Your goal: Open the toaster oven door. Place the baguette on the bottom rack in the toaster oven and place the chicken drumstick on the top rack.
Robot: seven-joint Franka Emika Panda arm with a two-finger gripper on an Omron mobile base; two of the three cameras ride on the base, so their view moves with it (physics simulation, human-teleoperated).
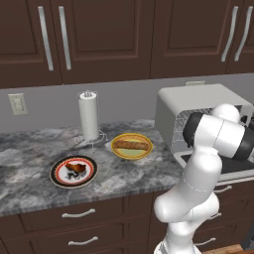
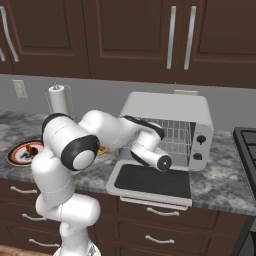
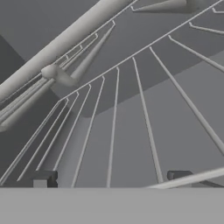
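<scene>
The white toaster oven (image 2: 167, 107) stands on the counter with its door (image 2: 152, 181) folded down flat, dark glass facing up. Silver wire racks (image 2: 176, 134) show inside the cavity. My gripper (image 3: 111, 177) is open and empty, its fingertips (image 3: 43, 178) close over the wires of a rack (image 3: 144, 118); which of the racks this is I cannot tell. The baguette (image 1: 132, 145) lies on a yellow plate (image 1: 119, 150) left of the oven. The chicken drumstick (image 1: 75, 169) rests on a red-rimmed plate (image 1: 58, 177) nearer the counter's front edge.
A paper towel roll (image 1: 89, 115) stands upright behind the two plates. A black stove (image 2: 247, 145) borders the counter on the right. Dark wall cabinets (image 1: 99, 34) hang above, and drawers (image 1: 79, 214) run below the counter edge.
</scene>
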